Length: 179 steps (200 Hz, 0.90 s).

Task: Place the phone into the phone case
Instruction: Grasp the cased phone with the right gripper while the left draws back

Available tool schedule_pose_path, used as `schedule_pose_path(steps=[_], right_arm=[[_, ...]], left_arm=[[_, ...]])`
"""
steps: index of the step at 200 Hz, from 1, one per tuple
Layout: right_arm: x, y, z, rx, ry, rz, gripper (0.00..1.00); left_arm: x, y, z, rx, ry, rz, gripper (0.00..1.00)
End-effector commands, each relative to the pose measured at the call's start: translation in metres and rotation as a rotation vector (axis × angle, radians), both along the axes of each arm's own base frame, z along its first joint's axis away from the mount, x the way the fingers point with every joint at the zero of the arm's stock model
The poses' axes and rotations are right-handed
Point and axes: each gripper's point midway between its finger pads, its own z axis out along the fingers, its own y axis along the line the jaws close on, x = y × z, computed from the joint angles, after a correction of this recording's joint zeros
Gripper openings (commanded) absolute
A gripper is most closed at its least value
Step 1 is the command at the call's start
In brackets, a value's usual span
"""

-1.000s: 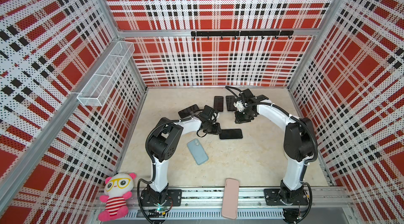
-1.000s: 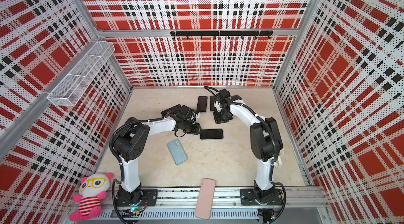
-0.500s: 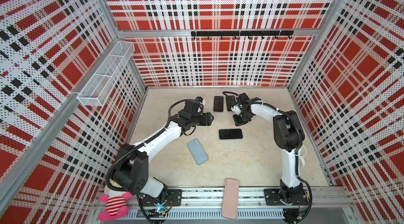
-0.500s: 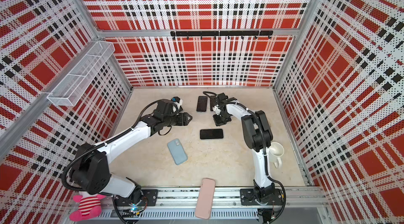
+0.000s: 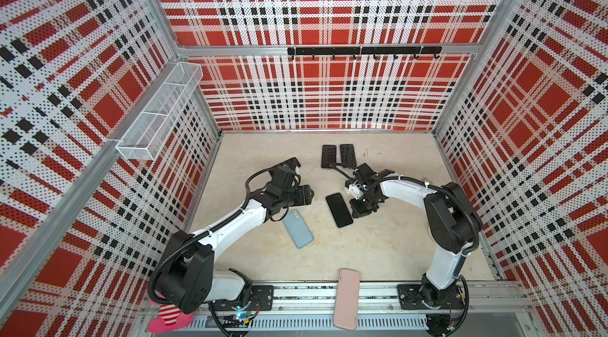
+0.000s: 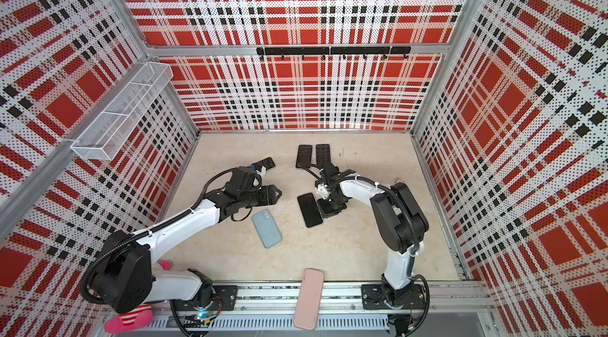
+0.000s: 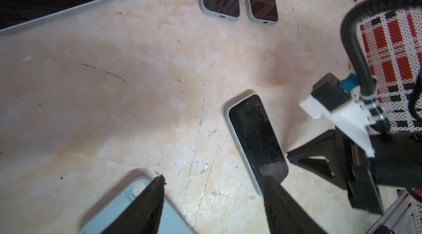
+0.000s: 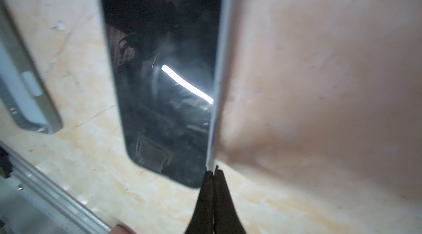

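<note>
The phone [image 5: 339, 209] [image 6: 309, 209] lies screen up mid-table, its long side running front to back. A light blue phone case [image 5: 297, 228] [image 6: 266, 229] lies back up just left of it. My right gripper [image 5: 360, 212] [image 8: 213, 171] is shut and empty, its tips against the phone's [image 8: 159, 73] long right edge near a corner. My left gripper [image 5: 307, 195] [image 7: 214, 189] hovers open behind the two. In the left wrist view one finger shows over the case [image 7: 114, 207] and the other over the phone's [image 7: 255, 137] end.
Two more phones [image 5: 329, 156] [image 5: 347, 155] lie side by side at the back. A third phone [image 5: 291, 163] is partly hidden behind the left arm. A pink case [image 5: 346, 299] rests on the front rail. A wire basket [image 5: 158, 115] hangs on the left wall.
The phone has turned from crosswise to lengthwise. My right gripper came forward from the back phones to the phone's side. My left gripper swung in nearer the blue case.
</note>
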Motion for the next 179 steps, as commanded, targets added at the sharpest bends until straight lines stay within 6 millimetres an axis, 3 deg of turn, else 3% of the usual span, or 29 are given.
schedule_pose_path(steps=[1,19,33,51,66,73,104,131,136,179], right_arm=[[0.016,-0.016,0.023,-0.097,-0.102,-0.093,0.07],[0.016,-0.01,0.03,-0.163,-0.149,-0.106,0.19],[0.013,0.002,0.032,-0.183,-0.171,-0.125,0.41],[0.01,0.017,0.028,-0.205,-0.185,-0.137,0.78],[0.009,0.028,0.021,-0.228,-0.191,-0.133,0.95],[0.01,0.032,0.017,-0.242,-0.193,-0.132,0.98],[0.014,0.048,0.001,-0.244,-0.168,-0.117,1.0],[0.016,0.048,-0.012,-0.279,-0.147,-0.119,1.0],[0.016,0.048,-0.014,-0.284,-0.143,-0.121,1.0],[0.005,0.042,-0.033,-0.311,-0.084,-0.131,0.89]], left_arm=[[0.02,0.011,0.024,0.042,-0.081,0.045,0.74],[0.025,0.021,0.027,0.096,-0.086,0.059,0.78],[0.026,0.027,0.031,0.099,-0.095,0.068,0.82],[0.03,0.041,0.034,0.107,-0.102,0.092,0.91],[0.036,0.059,0.035,0.136,-0.105,0.124,1.0],[0.04,0.067,0.036,0.16,-0.112,0.126,0.98],[0.051,0.096,0.034,0.221,-0.112,0.17,0.98],[0.052,0.102,0.028,0.221,-0.111,0.178,0.98],[0.054,0.114,0.026,0.223,-0.107,0.208,0.98],[0.053,0.119,0.02,0.209,-0.098,0.213,0.98]])
